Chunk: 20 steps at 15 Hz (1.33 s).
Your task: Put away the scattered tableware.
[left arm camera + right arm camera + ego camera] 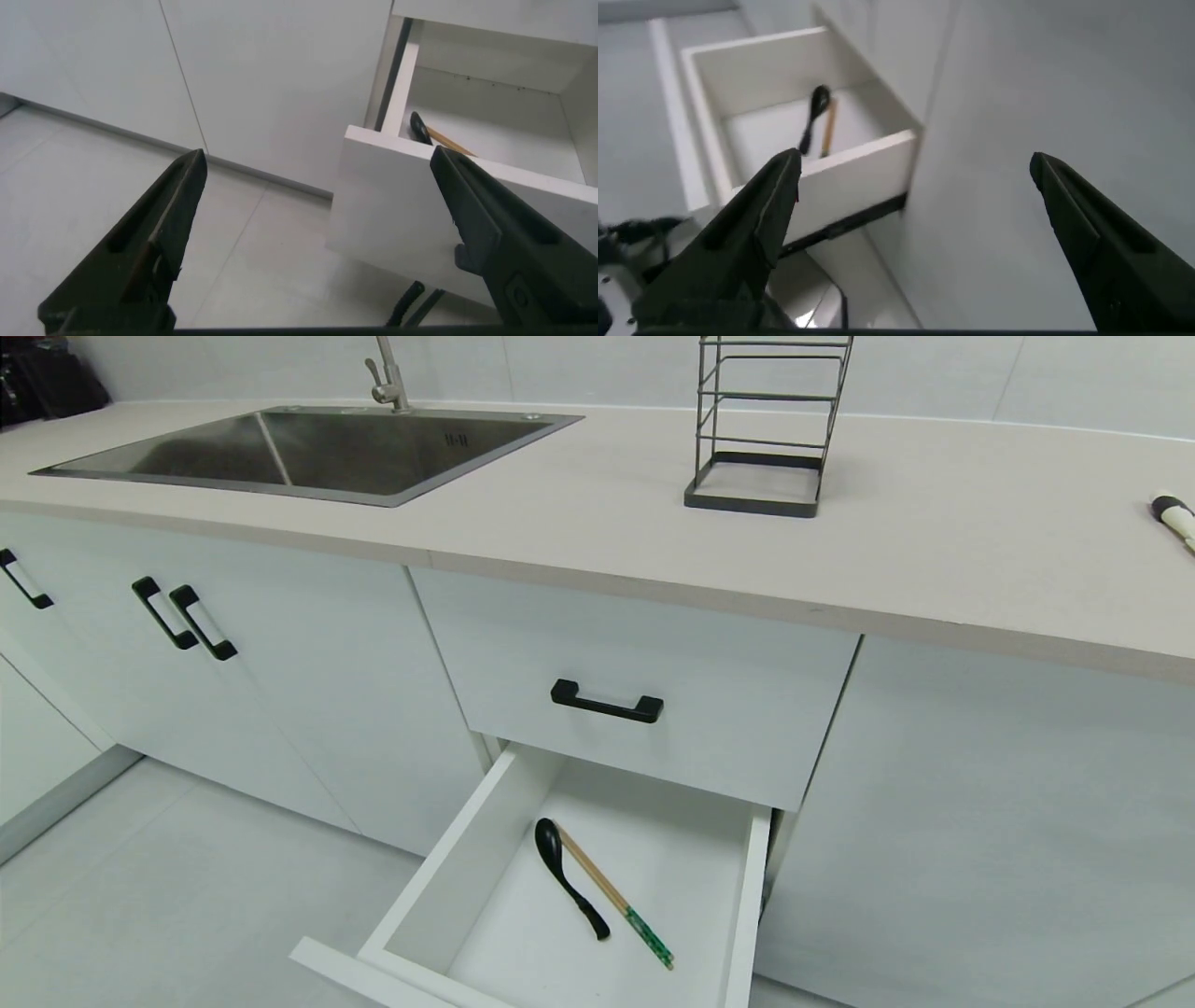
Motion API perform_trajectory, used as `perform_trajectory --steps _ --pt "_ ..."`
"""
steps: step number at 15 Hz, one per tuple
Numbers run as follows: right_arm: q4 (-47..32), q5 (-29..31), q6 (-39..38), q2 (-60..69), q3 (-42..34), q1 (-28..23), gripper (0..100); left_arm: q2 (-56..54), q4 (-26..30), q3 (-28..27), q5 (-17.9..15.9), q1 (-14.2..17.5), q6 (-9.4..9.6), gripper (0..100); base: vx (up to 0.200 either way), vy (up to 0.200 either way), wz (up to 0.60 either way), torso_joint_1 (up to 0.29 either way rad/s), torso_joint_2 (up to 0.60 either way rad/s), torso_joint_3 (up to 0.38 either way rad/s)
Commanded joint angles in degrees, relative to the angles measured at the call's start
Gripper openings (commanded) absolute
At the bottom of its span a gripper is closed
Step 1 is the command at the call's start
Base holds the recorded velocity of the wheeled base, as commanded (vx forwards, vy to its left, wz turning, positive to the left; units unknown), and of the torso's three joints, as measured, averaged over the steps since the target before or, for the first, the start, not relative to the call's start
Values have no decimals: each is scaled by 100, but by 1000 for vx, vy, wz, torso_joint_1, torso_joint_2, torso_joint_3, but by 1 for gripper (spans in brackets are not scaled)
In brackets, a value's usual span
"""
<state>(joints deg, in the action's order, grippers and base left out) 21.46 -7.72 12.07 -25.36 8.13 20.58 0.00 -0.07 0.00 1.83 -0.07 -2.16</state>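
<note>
The black soup spoon (568,877) and the pair of chopsticks (616,899) lie side by side on the floor of the lower drawer (747,896), just touching near the spoon's bowl. The drawer stands pulled well out. The upper drawer (653,644) above it is closed, its black handle (607,701) untouched.

The left gripper (318,159) hangs low in front of the open drawer, near its front panel, fingers (168,224) wide apart and holding nothing. The right gripper (915,161) sits to the drawer's side, looking down into it at the spoon and chopsticks; its fingers (1092,243) are also spread apart and empty.

On the desk (934,551) stand an empty wire rack (767,425) and, well apart to the left, the sink (308,448) with its tap (387,378). At the desk's far right edge lies a white, black-tipped object (1174,515), cut off by the frame; its kind cannot be told.

Assessment: the stowing step appears complete for these two pieces. If the object on the desk is tableware, it calls for a reach by the right arm and a drop into the drawer. Otherwise the next move is to press the drawer front squarely inward until shut, with the fingers kept out of the gap under the upper drawer.
</note>
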Motion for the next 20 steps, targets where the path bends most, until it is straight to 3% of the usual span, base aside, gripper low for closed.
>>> perform_trajectory --steps 1,4,5,6,7,9,11,12,14,18,19,20 --pt "-458 -125 -170 1648 -145 -1232 100 0 -1 0 2 -1 -4 100 0 0 0 0 0 0" --pt "-704 -151 -372 2202 -725 -1926 100 0 -1 0 2 -1 22 100 0 0 0 0 0 0" --pt "-1522 -90 -627 2536 -813 -2093 100 0 -1 0 2 -1 14 100 0 0 0 0 0 0" --pt "-1856 16 -671 2536 -813 -2084 100 0 -1 0 2 -1 14 100 0 0 0 0 0 0" --pt "-2163 675 -741 2536 -813 -2084 100 0 -1 0 2 -1 14 100 0 0 0 0 0 0" --pt "-2154 807 -978 2536 -813 -2084 100 0 -1 0 -42 -1 40 100 0 0 0 0 0 0" --pt "-2146 807 -1224 2536 -813 -2084 100 0 -459 -88 -614 -1 207 100 0 0 0 0 0 0" --pt "-2146 807 -1268 2536 -813 -2084 100 62 -678 -439 -1123 -10 137 100 0 0 0 0 0 0" --pt "-2146 807 -1277 2536 -813 -2084 100 703 51 -1063 -1730 -19 128 100 0 0 0 0 0 0" --pt "-2146 807 -1277 2536 -813 -2084 100 2074 1238 -1143 -2925 -371 119 100 0 0 0 0 0 0" --pt "-2146 807 -1277 2536 -813 -2084 100 2549 1273 -1151 -3136 -687 128 100 0 0 0 0 0 0" --pt "-2146 807 -1277 2536 -813 -2084 100 3085 1264 -1187 -3127 -1065 110 100 0 0 0 0 0 0"
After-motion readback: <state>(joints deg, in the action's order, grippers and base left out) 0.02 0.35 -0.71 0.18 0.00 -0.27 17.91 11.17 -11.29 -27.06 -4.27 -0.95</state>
